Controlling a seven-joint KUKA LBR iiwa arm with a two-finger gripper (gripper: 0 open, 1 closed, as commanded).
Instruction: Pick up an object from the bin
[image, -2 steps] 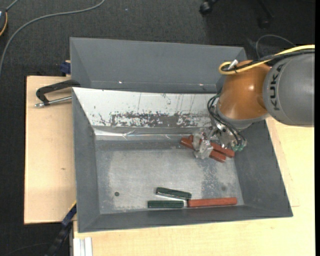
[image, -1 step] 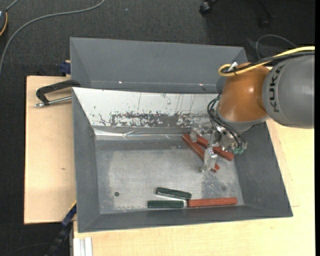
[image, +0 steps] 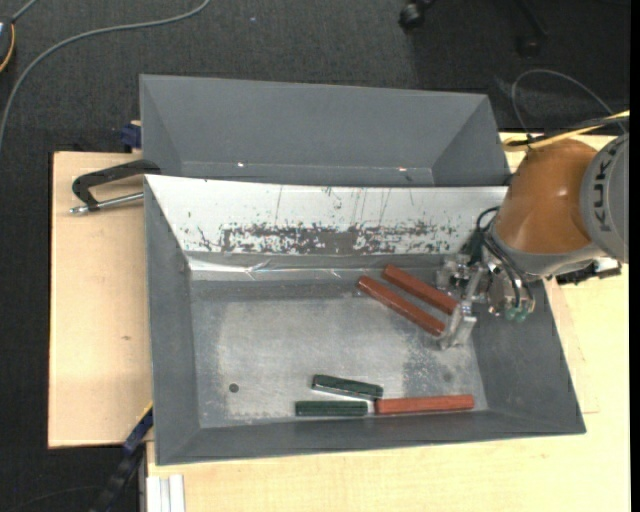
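In the grey metal bin (image: 172, 340) we count five long flat bars: three red ones and two dark green ones. Two of the red ones lie side by side at the far right of the floor, with a narrow gap between them and both slanted, the left ends farther and the right ends nearer: the farther red bar (image: 418, 287) and the nearer red bar (image: 400, 305). The gripper (image: 457, 333) stands at the right end of this pair, close against the nearer red bar; we cannot tell if the claw is released or clenched. The third red bar (image: 425, 404) lies along the near wall, its left end meeting a dark green bar (image: 332, 408) in one line. The second dark green bar (image: 346, 386) lies just beyond them, a little tilted. One small dark dot (image: 233, 389) sits at the near left, well apart. The arm's orange cover (image: 545, 205) is above the right rim.
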